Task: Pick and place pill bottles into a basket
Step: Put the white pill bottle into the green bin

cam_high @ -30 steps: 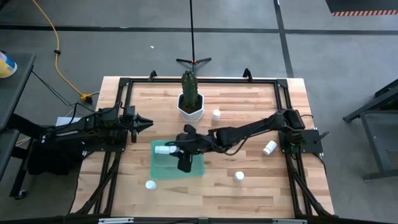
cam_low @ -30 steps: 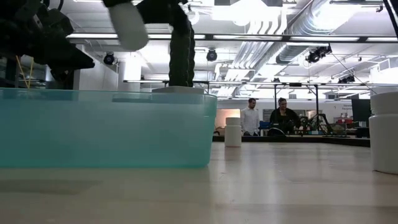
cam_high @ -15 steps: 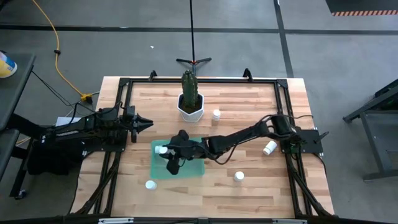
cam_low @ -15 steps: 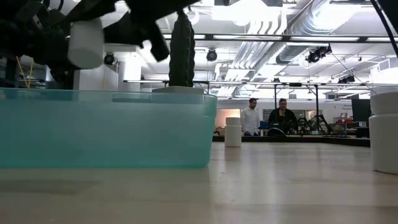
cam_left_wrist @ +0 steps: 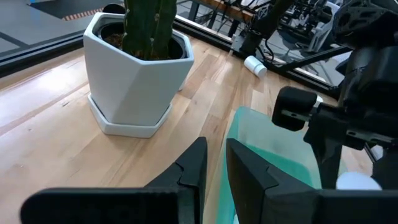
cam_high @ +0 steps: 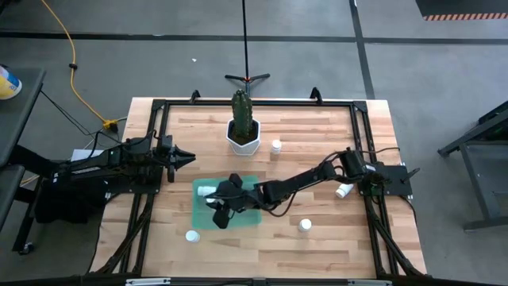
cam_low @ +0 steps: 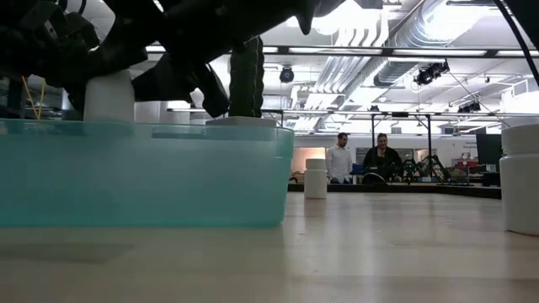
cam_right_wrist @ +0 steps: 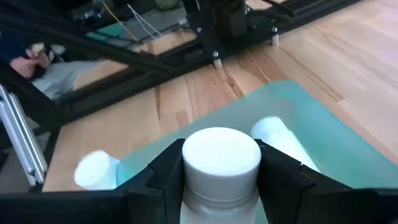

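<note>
Wooden table (cam_high: 317, 238) inside a black frame, grey concrete floor around it. One teal-green basket (cam_high: 252, 216) sits left of centre; one white hexagonal pot (cam_high: 243, 138) with a cactus stands behind it. Pill bottles counted from above: six. One lies in the basket (cam_high: 205, 191), one is clamped upright in the right gripper (cam_high: 221, 205) over the basket, four are on the table: near the pot (cam_high: 275, 146), lying at the right (cam_high: 344, 190), front right (cam_high: 305, 226), front left (cam_high: 191, 236). Left gripper (cam_high: 187, 157) waits at the table's left edge, jaws part open. Low view alone shows the held bottle (cam_low: 109, 95) right at the basket rim, and two people far behind.
</note>
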You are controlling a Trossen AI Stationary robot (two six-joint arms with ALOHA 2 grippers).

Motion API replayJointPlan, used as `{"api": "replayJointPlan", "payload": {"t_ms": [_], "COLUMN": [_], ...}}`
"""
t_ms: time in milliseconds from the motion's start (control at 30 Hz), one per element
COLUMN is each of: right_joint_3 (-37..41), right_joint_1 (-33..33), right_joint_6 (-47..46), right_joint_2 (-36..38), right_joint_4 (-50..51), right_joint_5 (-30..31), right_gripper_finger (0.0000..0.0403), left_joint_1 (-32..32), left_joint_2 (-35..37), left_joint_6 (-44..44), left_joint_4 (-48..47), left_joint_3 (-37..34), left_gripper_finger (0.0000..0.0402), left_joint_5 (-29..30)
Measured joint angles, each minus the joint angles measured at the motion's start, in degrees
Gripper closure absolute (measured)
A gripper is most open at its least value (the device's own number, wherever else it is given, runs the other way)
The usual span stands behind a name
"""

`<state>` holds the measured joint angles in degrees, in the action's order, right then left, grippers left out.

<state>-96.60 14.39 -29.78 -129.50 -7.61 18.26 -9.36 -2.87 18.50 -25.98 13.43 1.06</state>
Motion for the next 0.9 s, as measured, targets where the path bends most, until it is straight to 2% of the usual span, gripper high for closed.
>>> {"api": "replayJointPlan", "payload": {"t_ms": [567, 900], "right_joint_3": [-0.04, -0.09], "right_joint_1": [-0.94, -1.65], "right_joint_6": [2.97, 3.28], "right_joint_2": [-0.74, -2.77], "right_joint_4": [0.40, -4.87], "right_joint_5": [-2.25, -4.46], "right_gripper_finger": [0.0253, 0.0253], "left_joint_1": [-0.01, 0.01], "left_joint_2": [0.00, 0.00], "left_joint_6": [-0.02, 0.00], "left_joint_4": [-0.11, -0.17], "left_joint_3": [0.00, 0.00], "left_gripper_finger": [0.0305, 0.0305], "left_joint_5": [-0.02, -0.04]}}
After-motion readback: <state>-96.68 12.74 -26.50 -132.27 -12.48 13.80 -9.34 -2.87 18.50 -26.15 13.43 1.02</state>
